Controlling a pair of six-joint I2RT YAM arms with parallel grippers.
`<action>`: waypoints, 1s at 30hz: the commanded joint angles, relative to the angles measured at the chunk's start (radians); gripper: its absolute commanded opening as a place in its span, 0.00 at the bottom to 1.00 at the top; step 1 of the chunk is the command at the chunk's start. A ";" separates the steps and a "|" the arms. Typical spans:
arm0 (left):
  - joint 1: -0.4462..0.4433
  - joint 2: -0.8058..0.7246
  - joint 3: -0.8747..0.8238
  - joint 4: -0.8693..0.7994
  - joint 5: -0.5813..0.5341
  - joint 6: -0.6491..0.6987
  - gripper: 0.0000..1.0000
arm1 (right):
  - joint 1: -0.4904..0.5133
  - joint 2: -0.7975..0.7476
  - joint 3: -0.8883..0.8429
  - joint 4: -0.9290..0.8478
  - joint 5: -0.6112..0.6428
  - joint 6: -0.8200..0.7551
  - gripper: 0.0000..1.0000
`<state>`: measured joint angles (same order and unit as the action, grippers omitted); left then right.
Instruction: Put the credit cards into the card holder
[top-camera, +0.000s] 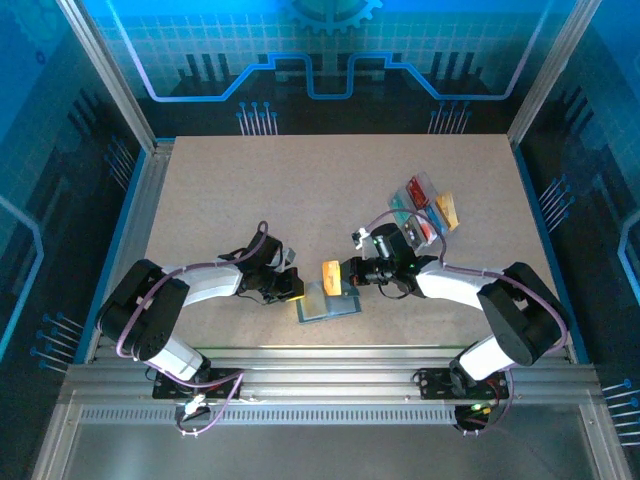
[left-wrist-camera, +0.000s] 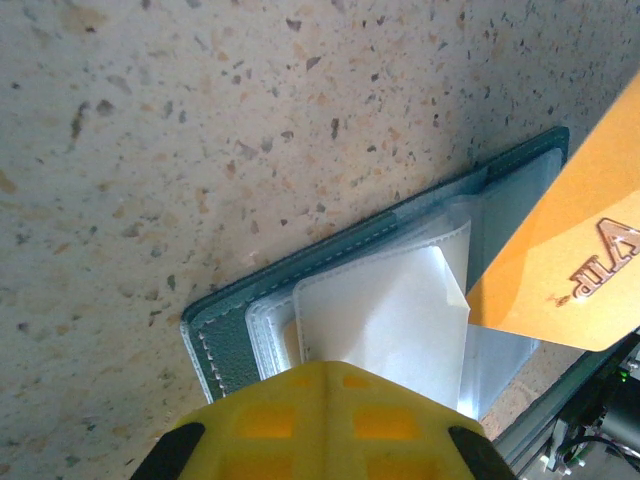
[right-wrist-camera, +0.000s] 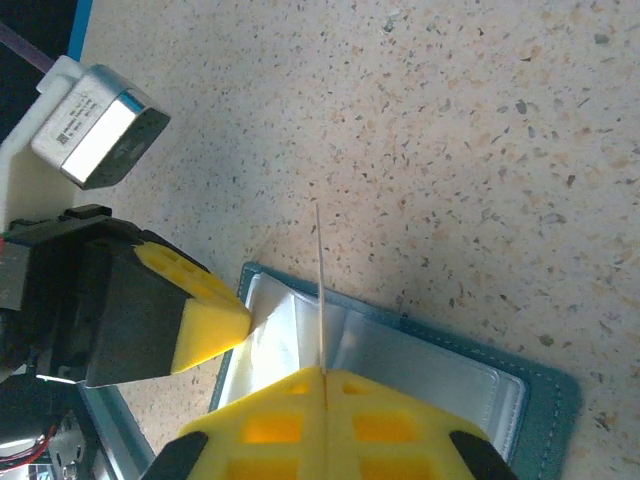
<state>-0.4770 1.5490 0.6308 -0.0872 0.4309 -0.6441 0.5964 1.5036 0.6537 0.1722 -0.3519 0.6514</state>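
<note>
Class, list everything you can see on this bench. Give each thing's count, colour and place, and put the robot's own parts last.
table: one, speckled beige, under everything
card holder: one, slate-blue with clear sleeves, lying open near the table's front edge
orange card: one, orange, held over the open card holder
clear tray: one, transparent, right of centre on the table
cards in tray: several, red, teal and orange, exact count unclear
left gripper: one, yellow fingers, shut on a clear sleeve of the card holder
right gripper: one, yellow fingers, shut on the orange card
</note>
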 joint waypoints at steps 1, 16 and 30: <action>0.007 0.014 -0.043 -0.068 -0.051 0.018 0.00 | 0.015 -0.056 -0.006 -0.015 0.007 0.002 0.00; 0.007 0.011 -0.046 -0.065 -0.049 0.017 0.00 | 0.034 -0.027 0.049 -0.059 0.032 -0.021 0.00; 0.006 0.012 -0.046 -0.063 -0.049 0.016 0.00 | 0.048 0.002 0.069 -0.059 0.016 -0.016 0.00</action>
<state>-0.4767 1.5490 0.6250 -0.0761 0.4316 -0.6445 0.6239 1.4883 0.6945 0.1200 -0.3222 0.6468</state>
